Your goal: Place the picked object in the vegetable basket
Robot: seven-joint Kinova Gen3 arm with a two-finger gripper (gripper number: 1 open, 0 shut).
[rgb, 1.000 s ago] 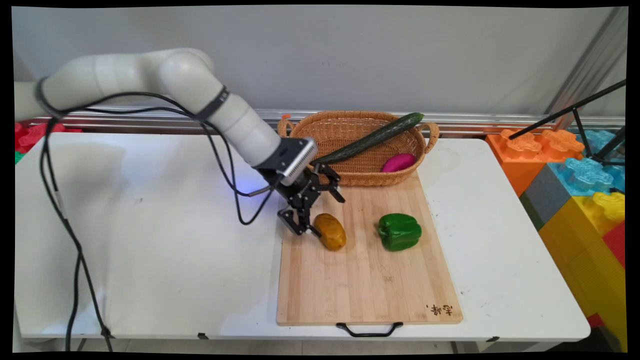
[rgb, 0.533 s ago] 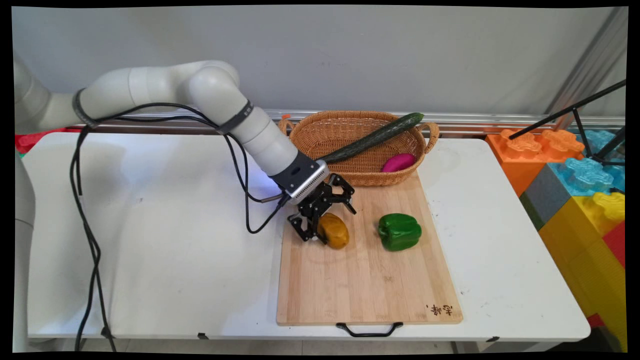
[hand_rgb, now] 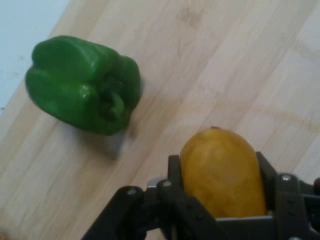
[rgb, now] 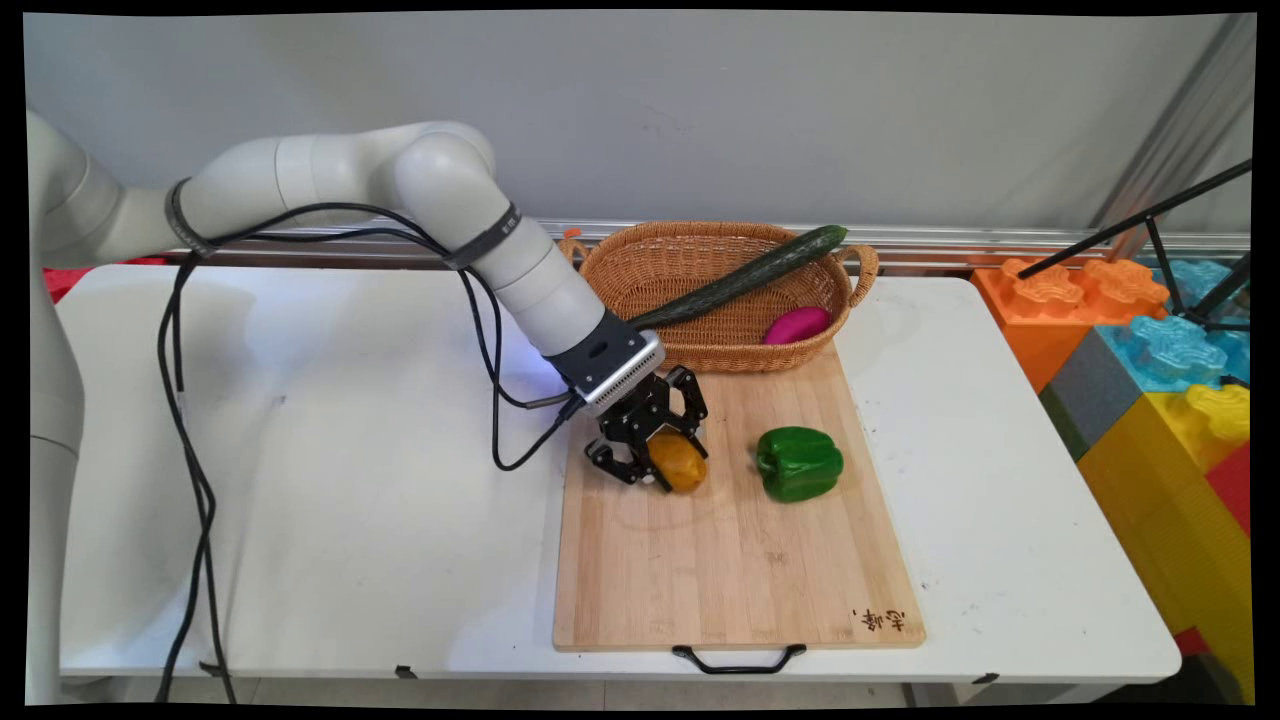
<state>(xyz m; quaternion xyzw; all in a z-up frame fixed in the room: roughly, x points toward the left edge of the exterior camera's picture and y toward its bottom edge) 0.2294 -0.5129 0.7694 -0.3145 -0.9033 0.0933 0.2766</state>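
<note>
A yellow-brown potato [rgb: 679, 468] [hand_rgb: 222, 172] lies on the bamboo cutting board [rgb: 735, 560]. My gripper [rgb: 672, 464] [hand_rgb: 220, 175] is down on the board with one finger on each side of the potato, closed against it. In the hand view the fingers [hand_rgb: 174, 172] press the potato's flanks. A green bell pepper [rgb: 798, 463] [hand_rgb: 82, 85] lies on the board just to the right of the potato, apart from it.
A wicker basket [rgb: 640, 270] stands at the board's far end, holding a long cucumber [rgb: 745, 276] that leans across its rim and a magenta vegetable [rgb: 796, 325]. Big coloured foam blocks [rgb: 1150, 340] stand off the table's right edge. Black cables [rgb: 185, 420] hang on the left.
My gripper moved right over the potato, came down around it, and its fingers closed in from wide open onto the potato's sides. The potato shifted slightly right.
</note>
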